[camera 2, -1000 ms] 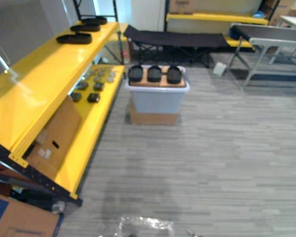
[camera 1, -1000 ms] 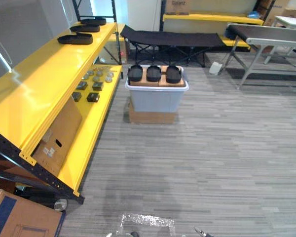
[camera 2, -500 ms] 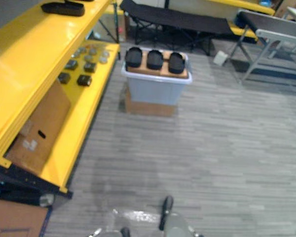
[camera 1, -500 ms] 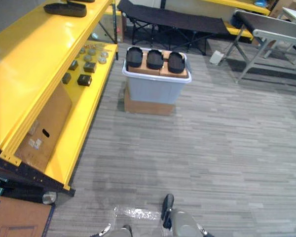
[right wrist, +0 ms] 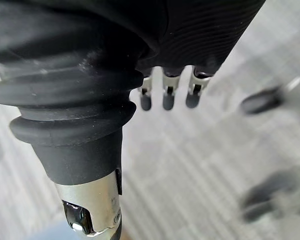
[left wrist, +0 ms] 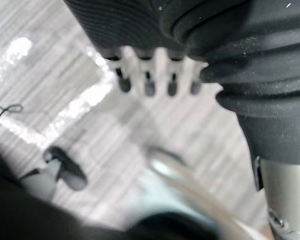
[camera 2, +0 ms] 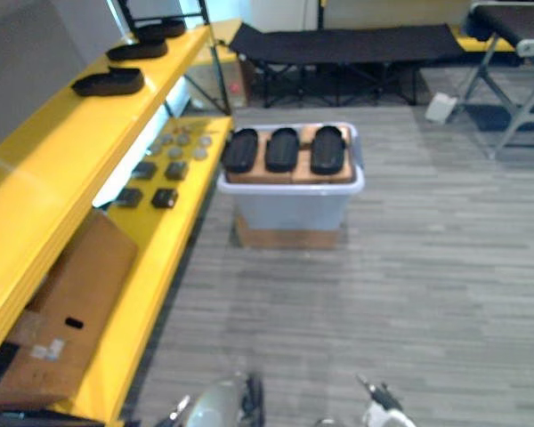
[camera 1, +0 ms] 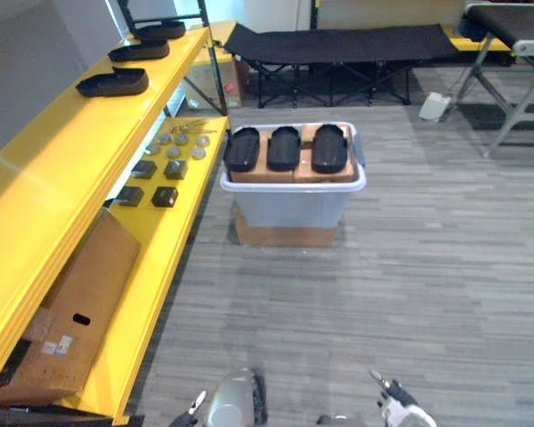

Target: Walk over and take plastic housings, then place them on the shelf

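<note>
Those plastic housings (camera 1: 284, 149) look light, stiff and slick, best gripped across the width; left hand (left wrist: 149, 80) and right hand (right wrist: 167, 92) dangle slack, empty.

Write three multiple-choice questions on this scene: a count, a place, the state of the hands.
1. How many black housings lie on the yellow shelf's top level? A. one B. three C. six
2. Where do the housings not yet taken lie? A. on the shelf's lower level B. on cardboard atop the grey bin C. inside the bin
3. What state are the left hand and right hand in? A. both open, empty B. both shut on housings C. both shut, empty
Answers: B, three dark shapes line the top level; B, they sit in a row on the cardboard; A, wrist views show straight fingers holding nothing.
</note>
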`<state>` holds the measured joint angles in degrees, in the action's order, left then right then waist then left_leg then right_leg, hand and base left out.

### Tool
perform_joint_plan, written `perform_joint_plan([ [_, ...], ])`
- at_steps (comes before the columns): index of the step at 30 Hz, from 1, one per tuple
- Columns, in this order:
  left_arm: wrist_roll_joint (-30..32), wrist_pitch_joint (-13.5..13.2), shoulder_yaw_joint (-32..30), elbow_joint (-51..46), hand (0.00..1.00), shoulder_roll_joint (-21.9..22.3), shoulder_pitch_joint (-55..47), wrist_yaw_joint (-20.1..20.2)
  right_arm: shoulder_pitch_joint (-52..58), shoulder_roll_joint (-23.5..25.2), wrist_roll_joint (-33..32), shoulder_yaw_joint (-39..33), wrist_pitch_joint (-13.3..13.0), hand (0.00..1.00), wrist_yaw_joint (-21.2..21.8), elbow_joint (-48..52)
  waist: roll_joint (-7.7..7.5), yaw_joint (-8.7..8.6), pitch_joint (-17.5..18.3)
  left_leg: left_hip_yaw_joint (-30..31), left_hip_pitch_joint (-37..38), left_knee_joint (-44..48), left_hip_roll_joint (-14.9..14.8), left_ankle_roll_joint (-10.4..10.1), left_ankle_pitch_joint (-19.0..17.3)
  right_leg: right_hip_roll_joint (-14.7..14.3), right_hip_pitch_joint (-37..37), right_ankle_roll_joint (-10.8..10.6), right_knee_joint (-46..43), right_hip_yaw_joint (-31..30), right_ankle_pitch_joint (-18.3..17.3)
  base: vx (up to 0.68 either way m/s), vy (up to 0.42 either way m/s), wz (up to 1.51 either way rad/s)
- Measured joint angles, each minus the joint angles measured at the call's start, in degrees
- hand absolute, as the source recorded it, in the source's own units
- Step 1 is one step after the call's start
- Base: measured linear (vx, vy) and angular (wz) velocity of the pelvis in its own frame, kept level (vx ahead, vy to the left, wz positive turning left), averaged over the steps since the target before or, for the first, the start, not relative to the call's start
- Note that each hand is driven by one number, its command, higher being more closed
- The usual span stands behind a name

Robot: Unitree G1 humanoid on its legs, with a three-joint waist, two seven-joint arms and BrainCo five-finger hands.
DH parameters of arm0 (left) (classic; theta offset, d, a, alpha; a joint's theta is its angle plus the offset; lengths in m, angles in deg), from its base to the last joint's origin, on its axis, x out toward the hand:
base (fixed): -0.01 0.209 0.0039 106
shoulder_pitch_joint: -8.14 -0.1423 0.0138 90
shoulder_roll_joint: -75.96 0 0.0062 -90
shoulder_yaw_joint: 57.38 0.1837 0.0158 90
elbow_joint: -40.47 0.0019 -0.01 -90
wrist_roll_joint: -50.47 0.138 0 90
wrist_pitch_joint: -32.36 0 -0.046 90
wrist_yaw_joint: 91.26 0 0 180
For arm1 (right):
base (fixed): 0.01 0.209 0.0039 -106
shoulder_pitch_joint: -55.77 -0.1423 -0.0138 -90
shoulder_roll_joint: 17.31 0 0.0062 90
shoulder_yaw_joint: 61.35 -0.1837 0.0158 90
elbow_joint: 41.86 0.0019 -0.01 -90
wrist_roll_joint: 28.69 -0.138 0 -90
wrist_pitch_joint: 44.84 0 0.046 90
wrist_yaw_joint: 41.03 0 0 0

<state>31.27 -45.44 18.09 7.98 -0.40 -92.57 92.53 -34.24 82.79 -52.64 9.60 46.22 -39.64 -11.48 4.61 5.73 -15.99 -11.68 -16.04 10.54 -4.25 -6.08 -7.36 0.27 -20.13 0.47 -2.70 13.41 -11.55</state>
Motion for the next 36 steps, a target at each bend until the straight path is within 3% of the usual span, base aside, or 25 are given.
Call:
perform_joint_plan([
  [1, 0.1, 0.0, 0.1, 0.2, 0.00, 0.1, -1.2, 0.2, -0.1, 0.1, 0.0, 1.2, 0.0, 0.00, 0.1, -0.1, -0.03, 0.18, -0.2, 0.2, 0.0, 0.4, -0.9, 1.1, 2.8, -0.7, -1.5, -0.1, -0.2, -1.1, -1.3, 0.47, 0.232, -0.52],
  [2, 0.2, 0.0, 0.2, 1.1, 0.00, -0.2, -2.2, 0.4, -0.4, 0.8, 0.1, 3.4, 0.4, 0.00, 0.4, -0.5, -1.40, 1.00, -0.3, -0.5, 0.0, 4.1, -1.3, 2.5, 7.6, 0.0, -2.9, 1.3, -1.2, -3.0, -4.3, 0.50, 0.223, -0.55],
  [3, 0.3, -0.2, 0.2, 0.9, 0.00, -1.7, -2.9, 1.3, -1.2, 1.2, 0.3, 4.7, 0.7, 0.00, 1.1, -0.5, -4.48, 1.58, -0.5, -1.8, -0.4, 7.3, -1.1, 2.7, 7.5, 1.1, -2.4, 5.1, -3.5, -6.0, -7.3, 0.49, 0.197, -0.60],
  [4, 0.2, -0.2, 0.1, 1.0, 0.00, -2.5, -2.9, 1.2, -1.3, 1.1, 0.9, 5.4, 1.0, 0.00, 1.3, -0.5, -6.27, 1.72, -0.4, -2.4, -1.0, 8.9, -0.4, 3.3, 7.1, 1.9, -1.2, 5.5, -6.2, -7.5, -8.2, 0.49, 0.161, -0.45],
  [5, 0.5, -0.1, 0.1, 1.5, 0.00, -2.9, -2.2, 0.9, -2.7, 0.9, 1.8, 5.8, 1.3, 0.00, 1.5, -0.9, -7.49, 1.45, -0.6, -2.7, -0.9, 10.4, 0.2, 5.3, 6.7, 3.0, 1.5, 1.8, -13.3, -9.4, -6.6, 0.38, 0.138, -0.19],
  [6, 0.7, -0.2, 0.1, 1.8, 0.00, -3.7, -1.4, 0.8, -2.9, 1.0, 1.9, 5.8, 1.4, 0.00, 1.9, -1.6, -7.51, 1.06, -0.6, -3.0, 0.3, 9.6, 0.5, 6.2, 6.4, 3.8, 4.7, -3.0, -20.7, -9.9, -4.4, 0.50, 0.210, 0.02],
  [7, 0.5, -1.2, 0.2, 1.3, 0.00, -4.2, -0.5, 0.3, -2.9, 1.3, 2.9, 5.9, 2.1, 0.00, 2.8, -3.0, -7.78, 1.09, -0.7, -3.1, 3.9, 6.1, 2.2, 6.7, 5.9, 5.6, 9.2, -10.3, -32.1, -9.3, 0.5, 0.49, 0.242, 0.14],
  [8, 0.2, -2.0, 0.3, 0.7, 0.00, -4.2, -0.2, -0.3, -2.8, 1.4, 3.8, 5.9, 2.6, 0.00, 3.4, -4.1, -7.75, 0.96, -0.9, -2.9, 6.2, 3.7, 3.3, 6.8, 5.9, 7.2, 12.2, -12.6, -38.1, -8.6, 2.8, 0.56, 0.258, 0.24],
  [9, -0.6, -3.8, 1.9, 0.1, 0.00, -4.2, 0.6, -1.3, -2.5, 1.8, 6.9, 5.8, 2.7, 0.00, 4.2, -5.9, -7.49, 0.17, -1.1, -2.4, 10.0, 0.9, 4.6, 6.8, 5.9, 9.9, 15.7, -11.6, -45.9, -5.9, 1.1, 0.49, 0.222, 0.32],
  [11, -2.8, -5.4, 3.7, -1.5, 0.00, -4.6, 1.1, -1.5, -1.1, 1.6, 9.2, 5.9, 1.4, 0.00, 4.3, -4.6, -5.53, -0.41, -1.9, -1.2, 13.1, 1.0, 5.3, 7.9, 4.9, 11.8, 18.4, -10.0, -43.2, -1.8, -3.4, 0.33, 0.124, 0.34],
  [13, -4.1, -5.7, 5.3, -3.0, 0.00, -4.7, 6.0, -1.8, -1.4, 0.7, 8.8, 6.7, 1.4, 0.00, 3.3, -4.1, -4.84, -0.93, -1.9, 1.9, 14.0, 1.2, 5.7, 9.4, 3.1, 11.6, 21.3, -9.5, -26.2, -0.5, -4.4, 0.35, 0.006, 0.69],
  [15, -5.9, -5.5, 6.3, -3.1, 0.00, -4.8, 8.1, -2.1, -1.6, 0.7, 8.3, 6.7, 1.4, 0.00, 3.2, -3.8, -4.84, -1.44, -1.8, 3.6, 14.1, 1.4, 5.5, 9.4, 2.4, 11.3, 22.3, -9.4, -18.2, -1.0, -2.3, 0.25, -0.044, 0.67],
  [17, -7.5, -4.1, 5.7, -3.4, 0.00, -3.9, 8.1, -2.6, -1.4, 1.4, 7.7, 6.7, 1.5, 0.00, 3.2, -3.8, -5.70, -1.47, -1.0, 4.1, 15.2, 2.3, 5.0, 8.5, 0.4, 10.6, 22.5, -8.1, -12.2, -1.1, 3.4, 0.27, -0.116, 0.24],
  [18, -7.7, -3.8, 5.3, -3.4, 0.00, -3.7, 7.5, -3.0, -1.2, 1.8, 7.7, 6.8, 1.6, 0.00, 3.2, -3.8, -6.07, -1.34, -0.3, 4.3, 15.3, 2.5, 5.0, 8.1, -0.3, 10.4, 22.6, -7.8, -11.5, -0.9, 4.7, 0.32, -0.196, 0.08],
  [20, -8.0, -3.5, 3.1, -3.0, 0.00, -3.5, 6.5, -3.8, -0.9, 3.2, 7.8, 6.8, 2.7, 0.00, 2.4, -3.8, -6.86, -1.04, 0.7, 4.8, 14.4, 6.5, 5.0, 6.6, -4.1, 8.6, 21.2, -5.1, -9.1, -0.6, 7.4, 0.38, -0.304, 0.10],
  [21, -8.0, -3.8, 2.6, -2.3, 0.00, -3.0, 6.7, -3.8, -0.8, 2.6, 7.7, 6.6, 3.1, 0.00, 2.1, -3.9, -6.34, -1.23, 0.7, 5.4, 13.6, 9.6, 4.4, 6.4, -5.8, 7.7, 20.0, -5.2, -7.8, -0.8, 9.6, 0.37, -0.306, 0.24],
  [22, -7.9, -4.0, 1.8, -1.5, 0.00, -1.7, 6.6, -4.0, -0.2, 1.3, 7.5, 5.1, 3.2, 0.00, 0.9, -3.8, -3.72, -1.59, 1.3, 5.9, 11.9, 13.0, 2.3, 5.1, -7.3, 5.9, 18.7, -4.7, -6.2, 0.7, 9.8, 0.29, -0.219, 0.28],
  [23, -7.9, -4.2, 1.6, -1.0, 0.00, -1.5, 6.6, -4.2, 0.3, 0.8, 7.1, 4.4, 3.2, 0.00, 0.5, -3.8, -2.93, -1.80, 1.9, 5.5, 11.0, 14.0, 1.4, 4.7, -7.6, 5.3, 18.2, -4.2, -4.9, 1.1, 10.3, 0.29, -0.118, 0.29],
  [26, -7.1, -4.3, 1.1, 1.3, 0.00, -1.8, 6.6, -3.5, 1.3, -0.1, 6.6, 1.7, 3.8, 0.00, -1.5, -3.9, -2.82, -2.08, 1.9, 1.2, 8.8, 15.2, -0.9, 2.5, -8.4, 6.3, 15.5, -3.7, -1.1, 2.5, 10.6, 0.24, -0.105, 0.23],
  [28, -5.9, -4.9, 1.2, 1.6, 0.00, -1.9, 6.6, -3.2, 1.6, -1.3, 6.1, 0.3, 3.6, 0.00, -2.8, -3.5, -2.97, -2.38, 1.8, 0.8, 9.2, 10.4, -3.0, 0.1, -6.5, 7.1, 14.9, -3.8, -0.6, 2.6, 10.5, 0.17, -0.041, -0.02],
  [29, -4.5, -5.5, 1.2, 1.7, 0.00, -2.0, 6.7, -3.2, 1.5, -1.4, 5.1, 0.0, 3.3, 0.00, -2.9, -2.5, -2.93, -2.68, 1.7, -1.3, 9.4, 6.7, -5.7, -0.2, -2.9, 7.0, 15.4, -4.5, -0.6, 2.5, 10.0, 0.13, 0.098, -0.29],
  [30, -4.4, -5.9, 1.1, 1.7, 0.00, -2.2, 7.1, -3.2, 1.4, -1.6, 4.5, -0.7, 2.8, 0.00, -2.9, -1.5, -2.83, -3.25, 1.5, -2.4, 9.0, 4.4, -7.8, -1.1, 2.8, 6.7, 16.2, -5.5, -0.8, 2.2, 9.4, 0.15, 0.229, -0.24],
  [33, -2.2, -7.1, 3.5, -0.1, 0.00, -4.7, 10.7, -2.9, 1.9, -0.2, 5.8, -1.7, 0.2, 0.00, -2.3, -0.9, -6.99, -3.66, -1.4, -3.1, 10.0, -0.4, -3.0, 0.8, 4.6, 10.5, 18.0, -7.3, -2.0, 2.3, 8.9, 0.06, 0.195, 0.08],
  [36, -2.7, -8.2, 7.4, -2.6, 0.00, -5.5, 12.2, -2.8, 3.3, 0.8, 11.8, -1.0, -4.1, 0.00, -1.6, -1.0, -8.40, -3.66, -1.7, -2.8, 10.2, -3.2, 0.2, 1.9, 5.9, 13.0, 18.3, -8.3, -1.6, 2.7, 9.5, 0.07, 0.131, 0.21],
])
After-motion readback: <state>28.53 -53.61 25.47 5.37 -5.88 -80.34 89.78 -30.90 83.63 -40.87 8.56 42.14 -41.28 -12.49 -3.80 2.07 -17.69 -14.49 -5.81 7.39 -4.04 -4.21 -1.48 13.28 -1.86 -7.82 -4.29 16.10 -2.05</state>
